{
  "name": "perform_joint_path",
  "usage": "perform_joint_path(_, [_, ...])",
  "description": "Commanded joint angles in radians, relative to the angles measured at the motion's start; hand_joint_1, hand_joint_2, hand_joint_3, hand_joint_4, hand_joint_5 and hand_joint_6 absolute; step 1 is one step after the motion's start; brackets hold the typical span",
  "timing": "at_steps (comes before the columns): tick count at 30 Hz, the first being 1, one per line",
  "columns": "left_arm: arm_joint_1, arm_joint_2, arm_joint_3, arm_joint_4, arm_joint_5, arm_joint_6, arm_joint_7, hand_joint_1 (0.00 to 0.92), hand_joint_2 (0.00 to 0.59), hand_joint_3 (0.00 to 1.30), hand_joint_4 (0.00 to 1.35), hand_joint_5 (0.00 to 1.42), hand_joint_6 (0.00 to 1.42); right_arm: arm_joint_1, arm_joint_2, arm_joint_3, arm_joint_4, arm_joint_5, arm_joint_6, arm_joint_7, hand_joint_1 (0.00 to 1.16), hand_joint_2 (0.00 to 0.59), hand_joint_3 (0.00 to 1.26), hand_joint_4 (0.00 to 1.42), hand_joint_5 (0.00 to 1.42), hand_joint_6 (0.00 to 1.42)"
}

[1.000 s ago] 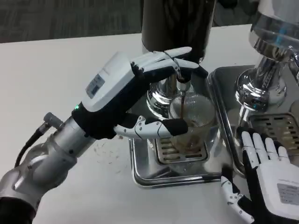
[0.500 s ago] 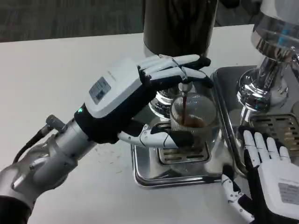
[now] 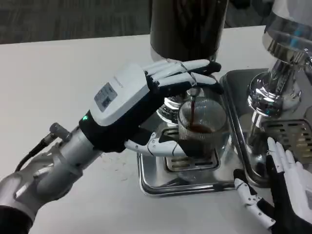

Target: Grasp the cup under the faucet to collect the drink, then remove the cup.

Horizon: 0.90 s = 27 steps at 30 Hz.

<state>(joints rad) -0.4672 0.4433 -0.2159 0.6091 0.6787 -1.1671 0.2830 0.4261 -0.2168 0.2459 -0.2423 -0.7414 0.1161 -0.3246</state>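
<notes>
A ribbed clear glass cup (image 3: 202, 127) stands on the drip tray (image 3: 187, 173) under the faucet (image 3: 193, 92). A dark stream runs from the faucet into the cup, which holds dark drink. My left hand (image 3: 134, 105) holds the faucet's tap above the cup: its thumb lies across the cup's near side and its fingers reach around the tap. My right hand (image 3: 282, 195) rests at the lower right with fingers spread, holding nothing, beside the tray.
A dark drink dispenser (image 3: 187, 24) stands behind the cup. A second chrome dispenser (image 3: 282, 58) with its own tray (image 3: 287, 131) is on the right. Bare white table (image 3: 58, 78) lies to the left.
The drink in the cup has risen. My left hand has shifted slightly right and down at the faucet. My right hand has shifted slightly right in the picture.
</notes>
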Motion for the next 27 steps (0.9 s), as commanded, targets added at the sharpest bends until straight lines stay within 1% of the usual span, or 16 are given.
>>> perform_joint_path(1, [0.014,0.005,-0.038,-0.027,0.036,-0.033,-0.011,0.056,0.142,0.43,0.22,0.47,0.37,-0.044,0.008,-0.029,0.007,0.075,-0.022,0.051,0.24,0.275,0.00,0.00,0.00,0.00])
perform_joint_path(4, [0.014,0.006,-0.041,-0.024,0.036,-0.029,-0.006,0.055,0.139,0.43,0.22,0.47,0.37,-0.068,0.004,-0.029,0.015,0.099,-0.039,0.077,0.26,0.261,0.00,0.00,0.00,0.00])
perform_joint_path(5, [0.013,0.006,-0.042,-0.022,0.037,-0.028,-0.004,0.055,0.139,0.43,0.22,0.47,0.37,-0.079,0.006,-0.030,0.018,0.109,-0.033,0.093,0.27,0.245,0.00,0.00,0.00,0.00])
perform_joint_path(8, [0.010,0.006,-0.044,-0.019,0.036,-0.027,0.001,0.055,0.138,0.43,0.22,0.47,0.37,-0.112,0.012,-0.029,0.034,0.106,-0.016,0.108,0.29,0.233,0.00,0.00,0.00,0.00])
perform_joint_path(12, [0.010,0.007,-0.045,-0.022,0.035,-0.023,0.007,0.061,0.138,0.43,0.22,0.47,0.37,-0.145,0.023,-0.041,0.061,0.135,-0.009,0.132,0.31,0.226,0.00,0.00,0.00,0.00])
perform_joint_path(19, [0.012,0.013,-0.045,-0.027,0.041,-0.013,0.019,0.068,0.140,0.43,0.22,0.47,0.37,-0.191,0.023,-0.062,0.094,0.167,-0.001,0.152,0.32,0.230,0.00,0.00,0.00,0.00])
perform_joint_path(22, [0.014,0.015,-0.046,-0.031,0.042,-0.007,0.023,0.070,0.140,0.43,0.22,0.47,0.37,-0.215,0.023,-0.060,0.110,0.170,0.007,0.161,0.32,0.230,0.00,0.00,0.00,0.00])
perform_joint_path(27, [0.017,0.021,-0.046,-0.036,0.043,0.002,0.030,0.086,0.144,0.43,0.22,0.47,0.37,-0.248,0.037,-0.050,0.138,0.174,0.009,0.160,0.33,0.230,0.00,0.00,0.00,0.00])
